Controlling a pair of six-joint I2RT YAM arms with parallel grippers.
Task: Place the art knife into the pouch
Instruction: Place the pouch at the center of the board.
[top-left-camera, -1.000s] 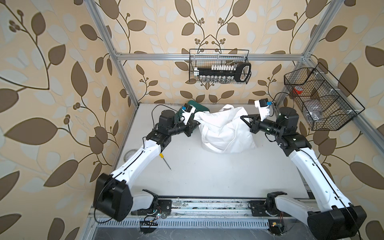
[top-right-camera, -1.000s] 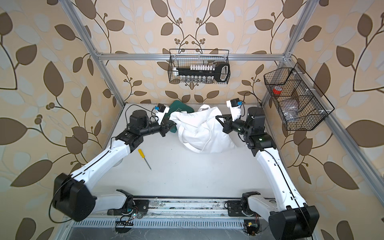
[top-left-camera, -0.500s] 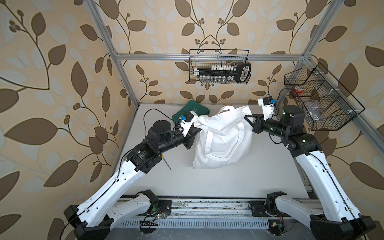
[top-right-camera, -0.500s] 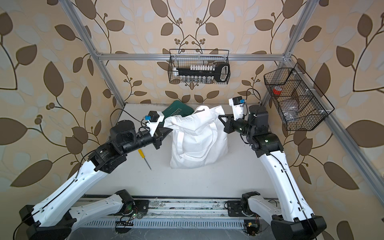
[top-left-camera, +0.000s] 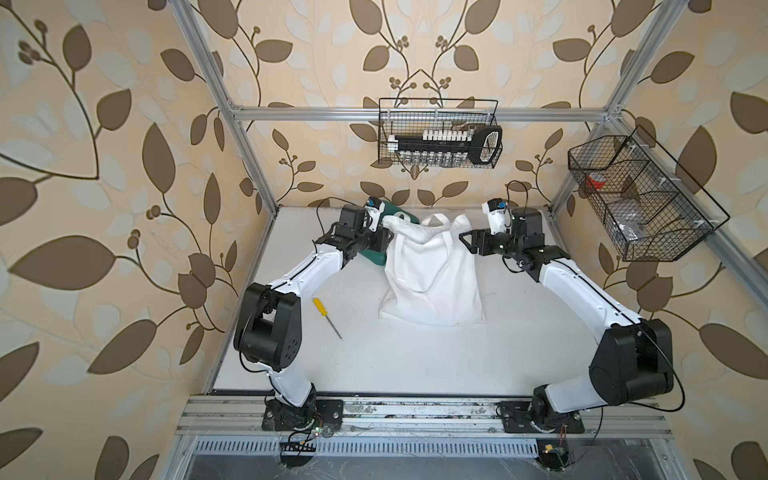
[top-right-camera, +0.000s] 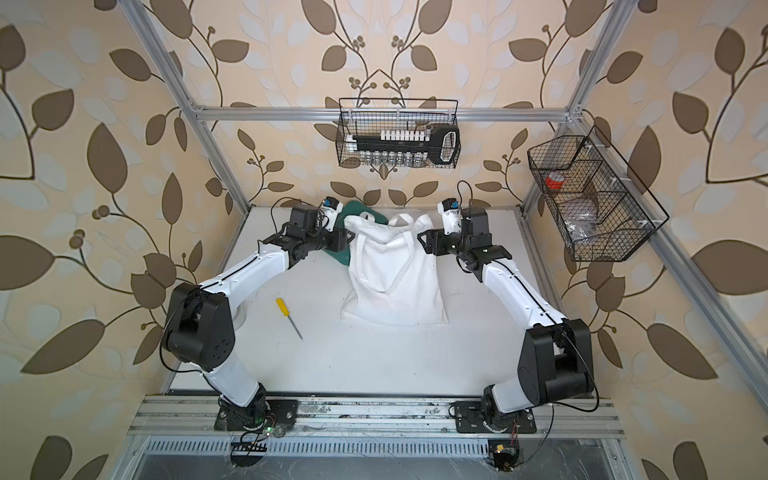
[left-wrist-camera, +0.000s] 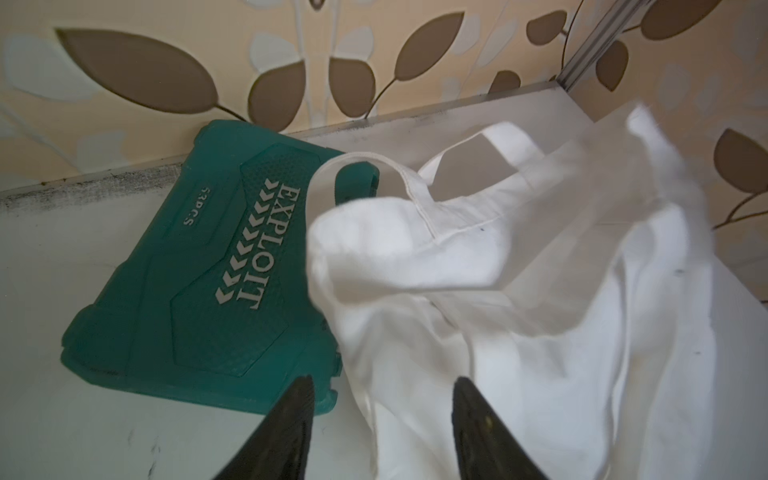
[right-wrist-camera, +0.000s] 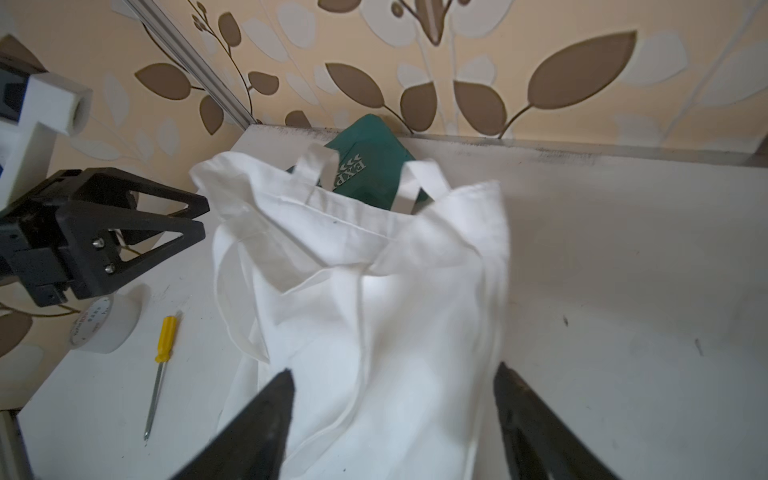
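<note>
Flanking the pouch (top-left-camera: 432, 274), our left gripper (top-left-camera: 388, 240) and right gripper (top-left-camera: 466, 243) both gape wide and empty, probably to free one for the screwdriver (top-left-camera: 326, 316), lying well behind the left gripper.

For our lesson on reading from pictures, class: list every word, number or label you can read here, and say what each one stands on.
"EXPLOIT": white capitals beside a row of chevrons, on the green case.
"PCS": small white print on the same case, after two digits too unclear to read surely.
Print on the roll of tape: too small to read.
The white bag: no writing on the side that shows.
</note>
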